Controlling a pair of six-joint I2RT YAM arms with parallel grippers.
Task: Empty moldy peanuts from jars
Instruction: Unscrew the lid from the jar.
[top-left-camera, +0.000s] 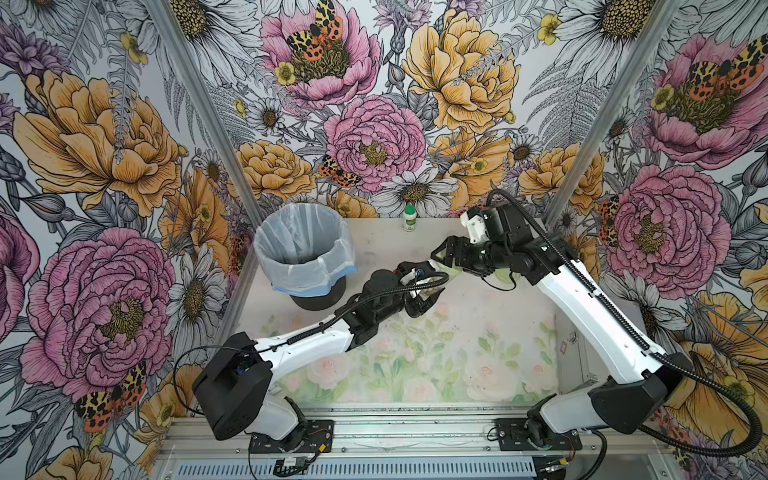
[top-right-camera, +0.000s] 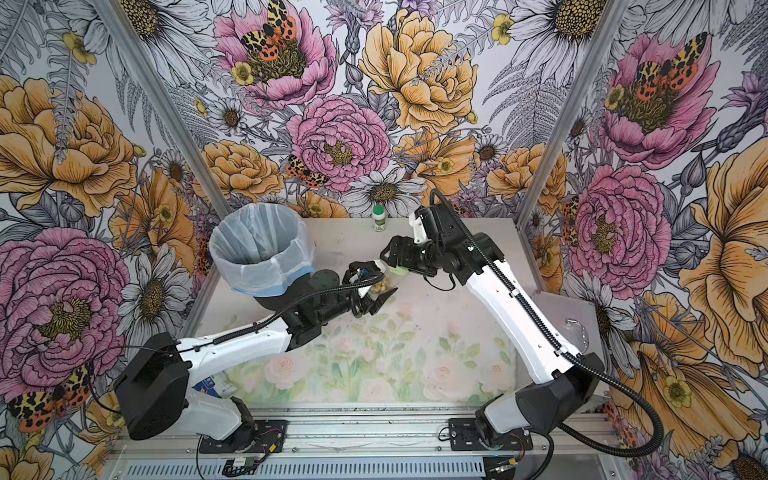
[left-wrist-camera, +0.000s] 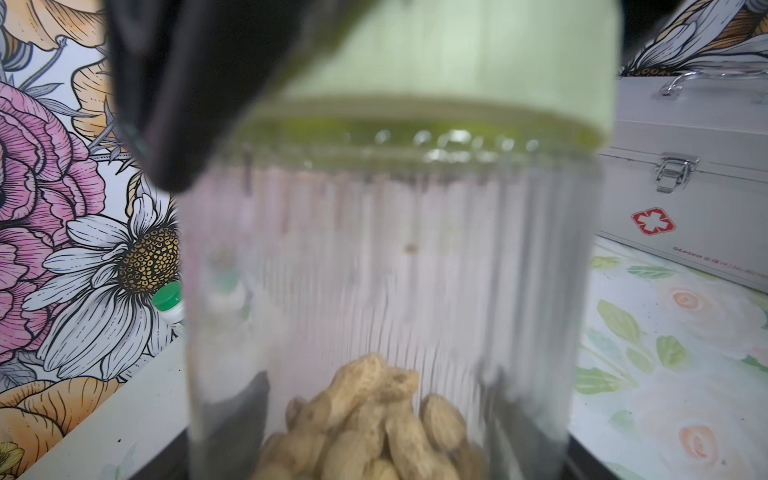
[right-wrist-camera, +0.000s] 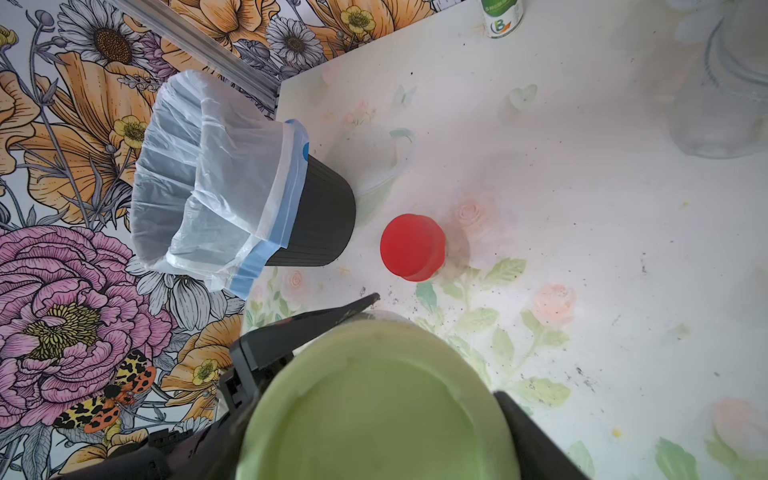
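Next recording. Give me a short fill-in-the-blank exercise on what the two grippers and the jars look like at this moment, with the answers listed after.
1. The left gripper holds a clear ribbed jar that contains ____.
2. The right gripper grips the jar's pale ____ lid.
3. A second jar stands on the table near the black bin, and its lid is ____.

Missing words: peanuts, green, red.

Bin (top-left-camera: 316, 270) sat back-left on the table (top-left-camera: 457, 332), little bottle (top-left-camera: 409, 219) further right against the back wall (top-left-camera: 374, 124). One jar (top-right-camera: 386, 282) was up off the table just right of the bin, lid (left-wrist-camera: 478, 54) on, peanuts (left-wrist-camera: 365, 424) inside. A second jar (right-wrist-camera: 412, 245) stood beside the bin.
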